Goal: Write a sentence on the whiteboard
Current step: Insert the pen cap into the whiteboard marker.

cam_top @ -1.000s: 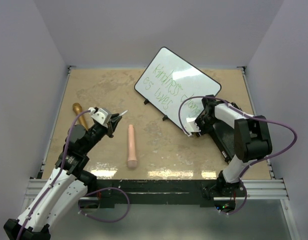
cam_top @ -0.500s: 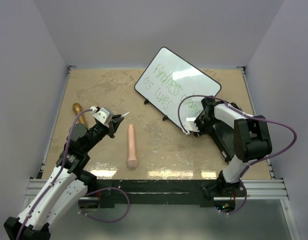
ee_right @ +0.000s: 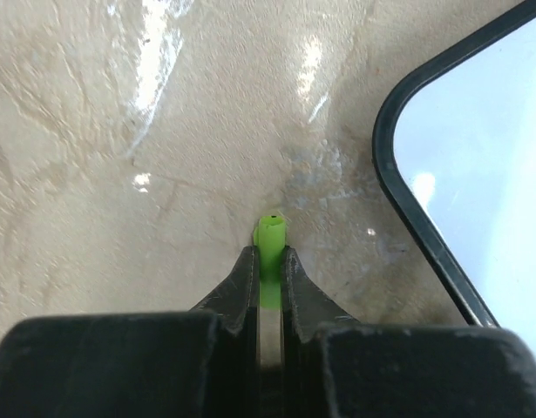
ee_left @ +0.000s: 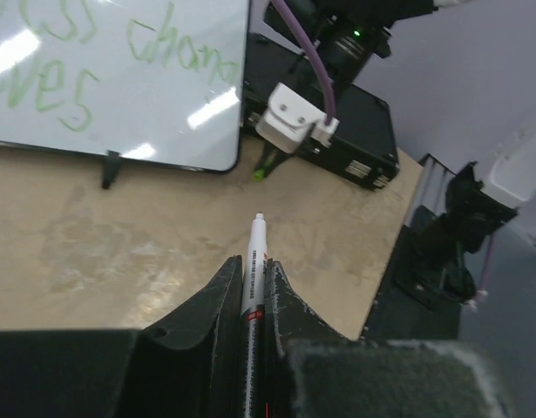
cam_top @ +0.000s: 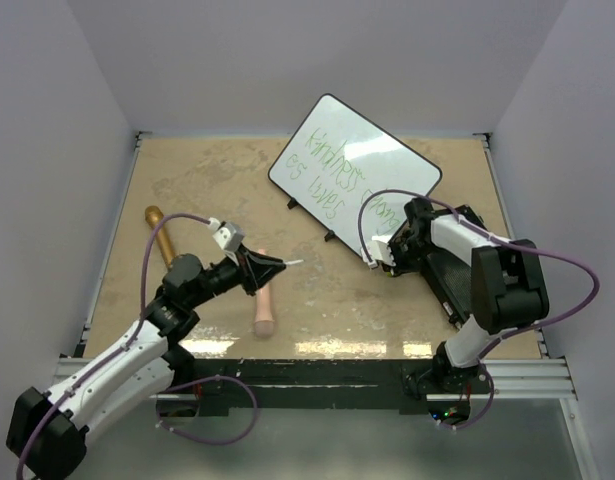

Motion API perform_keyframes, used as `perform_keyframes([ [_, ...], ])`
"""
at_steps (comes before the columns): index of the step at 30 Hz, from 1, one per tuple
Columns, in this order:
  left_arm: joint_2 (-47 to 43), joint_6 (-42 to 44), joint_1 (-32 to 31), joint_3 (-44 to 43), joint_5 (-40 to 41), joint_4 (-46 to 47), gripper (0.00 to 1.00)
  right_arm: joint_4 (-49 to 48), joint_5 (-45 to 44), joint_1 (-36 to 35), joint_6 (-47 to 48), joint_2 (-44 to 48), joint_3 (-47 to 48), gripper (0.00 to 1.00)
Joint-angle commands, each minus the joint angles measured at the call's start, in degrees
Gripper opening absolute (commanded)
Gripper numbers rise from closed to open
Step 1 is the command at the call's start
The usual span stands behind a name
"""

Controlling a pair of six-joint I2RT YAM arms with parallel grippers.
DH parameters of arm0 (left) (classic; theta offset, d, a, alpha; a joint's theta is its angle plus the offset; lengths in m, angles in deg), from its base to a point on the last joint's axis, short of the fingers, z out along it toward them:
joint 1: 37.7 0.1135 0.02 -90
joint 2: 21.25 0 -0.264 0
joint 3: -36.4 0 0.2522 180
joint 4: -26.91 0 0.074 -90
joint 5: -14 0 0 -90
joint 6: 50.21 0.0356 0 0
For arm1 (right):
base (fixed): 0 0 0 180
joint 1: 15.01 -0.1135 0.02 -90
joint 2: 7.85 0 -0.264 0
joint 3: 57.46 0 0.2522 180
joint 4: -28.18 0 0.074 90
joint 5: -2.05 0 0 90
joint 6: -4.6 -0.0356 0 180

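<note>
The whiteboard [cam_top: 359,160] lies tilted at the back of the table, with the sentence [cam_top: 337,178] on it in thin green handwriting over two lines. My left gripper [cam_top: 275,266] is shut on a white marker [ee_left: 257,237] whose tip points right, toward the right gripper. In the left wrist view the whiteboard [ee_left: 119,96] fills the upper left. My right gripper [ee_right: 269,254] is shut on a bright green cap [ee_right: 270,230] just above the table, beside a rounded corner of the whiteboard [ee_right: 477,165]. That cap [ee_left: 265,166] hangs below the right wrist's white camera mount.
A black flat case [cam_top: 452,280] lies under the right arm at the right side. A pink cylinder [cam_top: 261,300] lies near the front, partly under my left gripper. A golden-brown cylinder [cam_top: 159,232] lies at the left. White walls enclose the table.
My left arm has swung right and lowered, so the marker now points at the right gripper. The right gripper has shut on the green cap and shifted slightly.
</note>
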Motion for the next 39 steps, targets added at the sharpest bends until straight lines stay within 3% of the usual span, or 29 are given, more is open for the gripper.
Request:
perform_keyframes([
  [1,4.8,-7.9,-6.1,3.0,2.6,13.3,0.0,-1.1,4.3,-0.5,-6.6,1.6,-2.7,0.0],
  [9,11.8,-14.3,-9.7,8.8,6.5,28.6,0.0,-1.9,11.7,-1.3,-10.2,7.1,-3.7,0.0],
  [17,23.6,-15.2,-10.8,8.2,8.1,37.6,0.0,-7.6,16.0,-8.5,-17.4,9.6,-4.4,0.0],
  [30,40.7,-9.7,-16.3,-2.0,13.0,38.0,0.0,-11.4,15.4,-14.5,-21.4,9.0,-4.4,0.0],
  [39,45.5,-7.0,-18.4,-4.7,17.0,35.9,0.0,-12.3,15.0,-15.4,-22.1,8.9,-4.7,0.0],
])
